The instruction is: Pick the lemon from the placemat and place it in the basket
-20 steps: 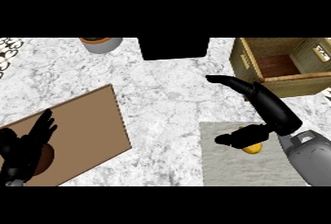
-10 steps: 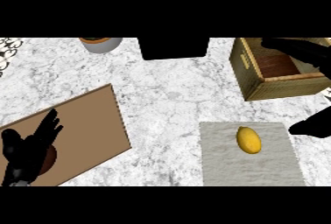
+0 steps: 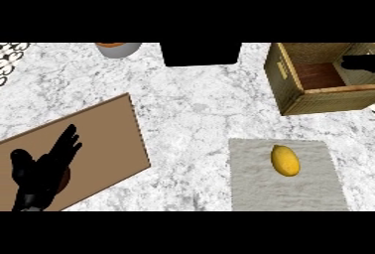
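While the lemon [image 3: 285, 159] lies alone on the grey placemat [image 3: 253, 191], nothing holds it; it is round and could roll off onto the bench [image 3: 198, 114] if bumped. The basket [image 3: 293, 94] sits well apart; a dark bit of the right hand [image 3: 359, 63] shows over it, fingers unclear. The left hand [image 3: 44, 171] is over a brown board [image 3: 110, 134], fingers straight.

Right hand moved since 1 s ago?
Yes. The right hand has left the lemon on the placemat and now shows over the basket, at the view's right edge.
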You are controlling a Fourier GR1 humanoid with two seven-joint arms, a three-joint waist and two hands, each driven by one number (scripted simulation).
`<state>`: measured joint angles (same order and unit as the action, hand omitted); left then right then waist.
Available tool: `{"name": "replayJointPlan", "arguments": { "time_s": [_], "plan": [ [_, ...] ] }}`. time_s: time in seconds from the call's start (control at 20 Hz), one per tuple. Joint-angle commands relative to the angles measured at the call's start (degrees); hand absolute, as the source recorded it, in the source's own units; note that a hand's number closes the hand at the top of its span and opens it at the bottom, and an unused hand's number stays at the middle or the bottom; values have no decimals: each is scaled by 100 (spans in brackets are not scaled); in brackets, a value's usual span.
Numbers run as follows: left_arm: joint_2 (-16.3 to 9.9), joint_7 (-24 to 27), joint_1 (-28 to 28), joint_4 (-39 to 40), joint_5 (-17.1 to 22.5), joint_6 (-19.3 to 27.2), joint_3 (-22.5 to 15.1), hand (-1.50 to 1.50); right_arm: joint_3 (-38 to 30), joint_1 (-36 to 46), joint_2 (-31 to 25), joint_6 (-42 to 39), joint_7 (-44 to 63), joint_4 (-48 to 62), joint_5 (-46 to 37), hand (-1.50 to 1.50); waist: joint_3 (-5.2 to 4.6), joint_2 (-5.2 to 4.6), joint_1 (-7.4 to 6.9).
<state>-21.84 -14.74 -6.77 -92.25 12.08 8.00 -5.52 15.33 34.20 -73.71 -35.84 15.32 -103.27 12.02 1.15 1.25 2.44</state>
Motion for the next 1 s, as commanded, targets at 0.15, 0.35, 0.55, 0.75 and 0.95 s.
{"name": "replayJointPlan", "arguments": {
  "time_s": [0.15,0.35,0.55,0.75,0.95],
  "plan": [
    [351,-115,-472,644,-76,7,-304,0,-334,-279,-329,-478,-60,-35,297,-150,-116,-111,-84],
    [390,-142,-291,701,-121,-1,-293,0,-393,-492,-97,-295,117,-269,405,-150,-118,-114,-127],
    [247,-100,-363,746,77,-166,-38,0,-332,-994,165,-10,25,-433,63,-150,-111,-120,-114],
    [386,-134,-133,848,-89,-78,-166,0,-156,-1195,554,324,211,-592,-309,-150,-114,-148,-172],
    [369,-184,-304,672,-108,-102,-220,0,-7,-1470,895,590,134,-720,-721,-150,-109,-138,-220]
  ]
}}
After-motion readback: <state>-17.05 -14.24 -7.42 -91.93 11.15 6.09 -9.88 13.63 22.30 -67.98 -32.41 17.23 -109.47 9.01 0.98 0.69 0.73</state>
